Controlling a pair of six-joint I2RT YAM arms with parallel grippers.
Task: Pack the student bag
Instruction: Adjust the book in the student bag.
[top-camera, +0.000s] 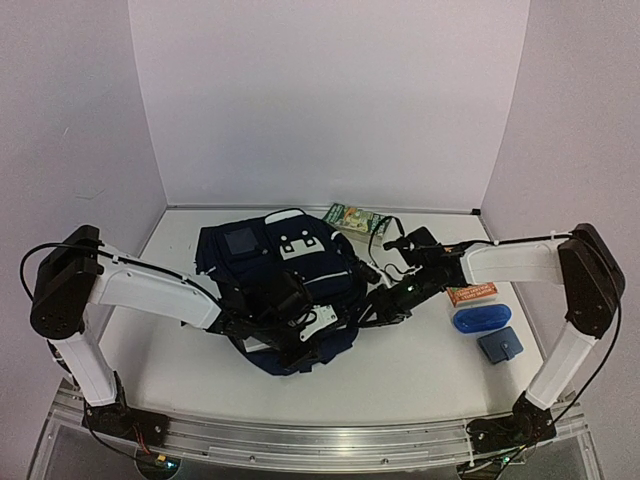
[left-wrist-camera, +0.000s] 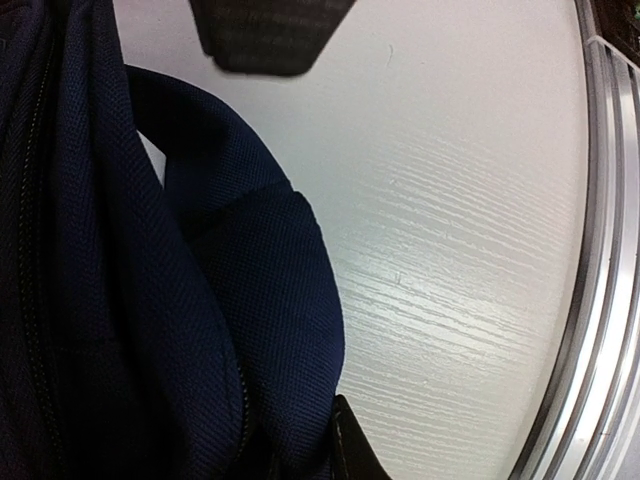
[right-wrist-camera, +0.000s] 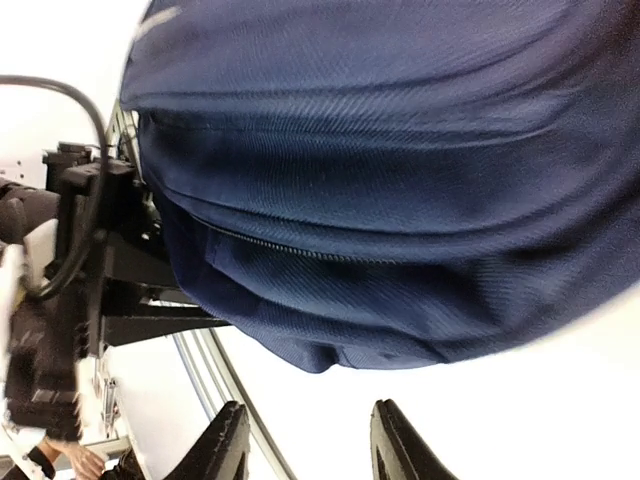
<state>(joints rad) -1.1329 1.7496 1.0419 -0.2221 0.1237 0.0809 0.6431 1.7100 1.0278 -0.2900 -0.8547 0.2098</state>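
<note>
Student bag (top-camera: 285, 285): lies front-up in the middle of the table (top-camera: 420, 380), between the two arms.
Long axis: runs roughly from the near edge toward the back wall, leaning slightly to the left at the far end.
Pointing: the end with the white patch (top-camera: 297, 245) faces the back wall, and the bunched, rounded end faces the arm bases. Which end holds the main opening I cannot tell.
Left gripper (left-wrist-camera: 305, 235): fingers nearly closed, at the bottom of the wrist view. A fold of navy fabric is pinched between them.
Right gripper (right-wrist-camera: 310, 420): fingers apart with nothing between them, just short of the bag's right flank below a closed zip line (right-wrist-camera: 290, 250).
Waiting items: a patterned packet (top-camera: 352, 218) beyond the bag; an orange box (top-camera: 470, 293), a blue oval case (top-camera: 480, 318) and a small blue pouch (top-camera: 498, 345) to its right, all well apart from either gripper.
Step in hand, as I judge it: getting a hold on the near end so the bag can be opened.
Doing it well: keep the left fingers closed on one fold only — not on stacked layers — and brace the bag with the right, so that pulling parts the fabric rather than dragging the whole bag.
</note>
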